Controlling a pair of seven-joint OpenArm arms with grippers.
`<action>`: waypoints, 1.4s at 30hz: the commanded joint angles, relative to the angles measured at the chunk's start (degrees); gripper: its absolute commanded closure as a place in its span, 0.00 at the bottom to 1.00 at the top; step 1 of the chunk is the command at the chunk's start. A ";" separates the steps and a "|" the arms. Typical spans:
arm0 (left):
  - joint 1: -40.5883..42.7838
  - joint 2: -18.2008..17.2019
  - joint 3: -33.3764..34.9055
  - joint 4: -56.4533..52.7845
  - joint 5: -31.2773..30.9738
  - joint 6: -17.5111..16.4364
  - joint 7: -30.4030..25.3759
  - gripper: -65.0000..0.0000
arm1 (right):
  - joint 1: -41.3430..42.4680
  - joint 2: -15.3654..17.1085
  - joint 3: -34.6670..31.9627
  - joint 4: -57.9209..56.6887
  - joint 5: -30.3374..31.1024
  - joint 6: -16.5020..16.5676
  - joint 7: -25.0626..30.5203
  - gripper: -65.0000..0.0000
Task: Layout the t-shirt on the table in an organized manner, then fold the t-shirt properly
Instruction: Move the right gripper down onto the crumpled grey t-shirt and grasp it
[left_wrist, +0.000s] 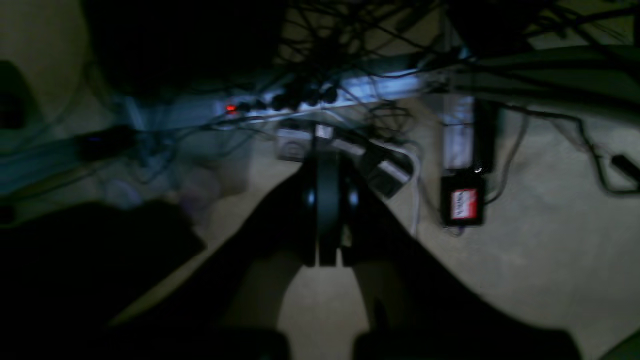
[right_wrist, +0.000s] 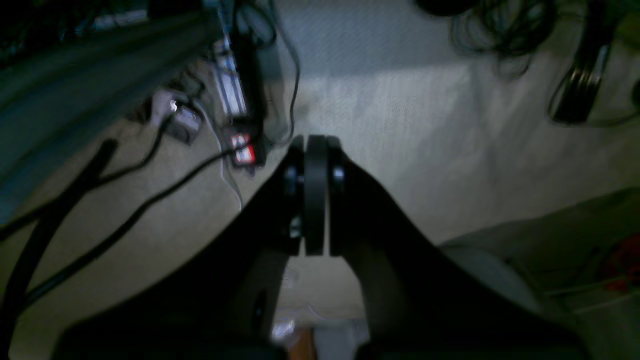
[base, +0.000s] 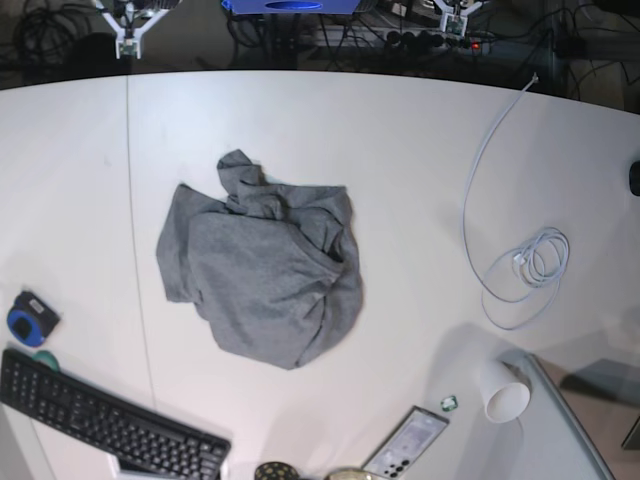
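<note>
The t-shirt (base: 262, 270) is seen in the base view as a crumpled grey heap, left of the middle of the frame, on the white table (base: 400, 150); it is not spread out, and the sleeves and the neck cannot be told apart with certainty. Both grippers are seen at the top edge of the base view. In the left wrist view the left gripper (left_wrist: 327, 220) is shown with its jaws pressed together and nothing between them, over a dim floor with cables and a power strip (left_wrist: 300, 100). In the right wrist view the right gripper (right_wrist: 315, 200) is closed in the same way, also holding nothing, over a pale floor. It is judged that the layout step is not yet begun and both arms are moving, still away from the cloth. Some risks can be named from here. Because the cloth is bunched in layers, several layers could be pinched together, so that the heap would be lifted whole instead of being opened. A white cable (base: 520, 255) is coiled at the right of the frame, and a paper cup (base: 503, 392) and a phone (base: 407, 444) lie at the lower right; a keyboard (base: 105, 425) is at the lower left. If the shirt is dragged widely, these things could be swept or the cup knocked
</note>
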 joint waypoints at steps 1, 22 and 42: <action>1.89 -1.05 -0.10 3.83 -0.06 0.25 -1.03 1.00 | -1.54 0.03 0.13 4.64 0.32 0.16 0.23 1.00; 2.60 -0.88 -10.03 40.58 -0.14 0.25 -0.51 1.00 | 19.29 9.35 -26.51 25.73 0.23 0.42 -3.47 0.99; -8.57 -1.32 -13.11 44.97 0.38 0.25 17.16 0.70 | 41.00 10.58 -44.97 10.44 0.23 0.25 -12.08 0.42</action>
